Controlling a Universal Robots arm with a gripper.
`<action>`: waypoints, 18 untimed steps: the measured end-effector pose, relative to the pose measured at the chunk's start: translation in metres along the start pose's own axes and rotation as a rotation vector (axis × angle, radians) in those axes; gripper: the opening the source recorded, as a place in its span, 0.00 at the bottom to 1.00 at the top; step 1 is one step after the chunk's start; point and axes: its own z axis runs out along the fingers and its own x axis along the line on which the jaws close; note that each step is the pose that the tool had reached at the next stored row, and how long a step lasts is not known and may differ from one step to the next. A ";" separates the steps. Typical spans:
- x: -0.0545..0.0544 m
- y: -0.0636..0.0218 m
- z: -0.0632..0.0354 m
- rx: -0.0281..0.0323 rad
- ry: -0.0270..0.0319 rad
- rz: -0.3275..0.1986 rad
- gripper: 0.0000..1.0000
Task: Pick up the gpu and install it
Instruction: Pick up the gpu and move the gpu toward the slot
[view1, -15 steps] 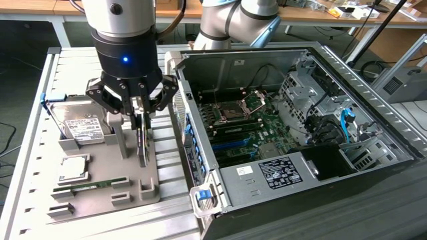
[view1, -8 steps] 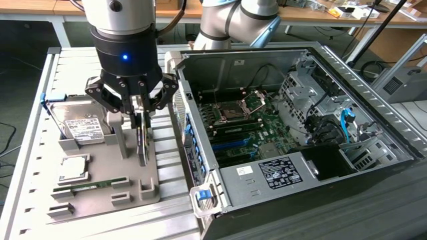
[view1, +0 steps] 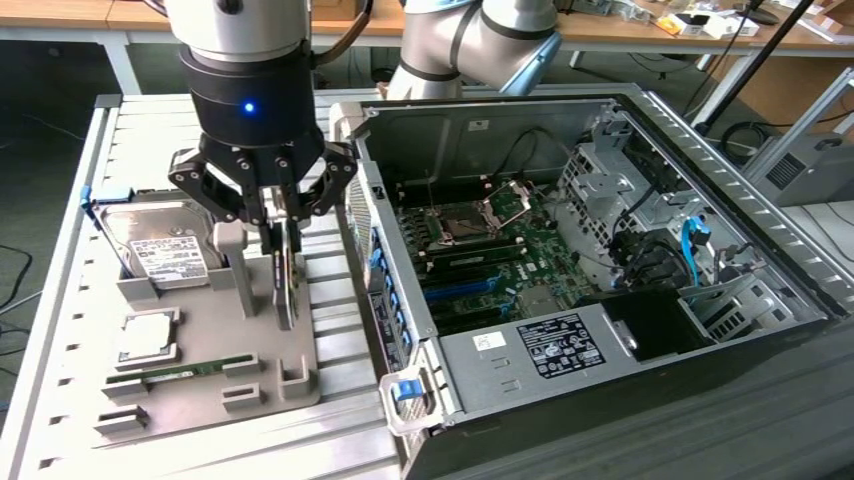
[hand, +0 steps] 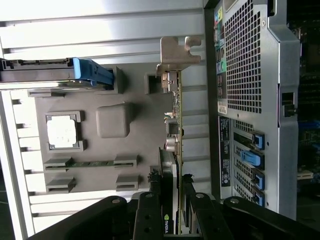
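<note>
The gpu (view1: 286, 290) is a thin dark card standing on edge over the grey tray (view1: 274, 385), to the exterior view's left of the open computer case (view1: 574, 250). My gripper (view1: 280, 232) comes down from above and is shut on the card's upper edge, one finger on each flat side. In the wrist view the gpu (hand: 176, 130) runs edge-on away from my gripper (hand: 176, 202), and its silver bracket (hand: 176, 52) is at the far end. Whether the card's lower edge touches the tray I cannot tell.
On the tray lie a silver hard drive (view1: 160, 245), a square processor (view1: 147, 338) and a green memory stick (view1: 187, 372). The case's rear panel (hand: 250, 75) with blue slot latches stands close beside the card. The motherboard (view1: 494, 255) lies exposed inside the case.
</note>
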 end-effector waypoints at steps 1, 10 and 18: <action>0.000 0.0000 -0.0003 0.0000 0.0000 0.000 0.27; 0.000 -0.0003 -0.0047 0.0000 0.0000 0.000 0.27; 0.000 -0.0007 -0.0097 0.0000 0.0000 0.000 0.27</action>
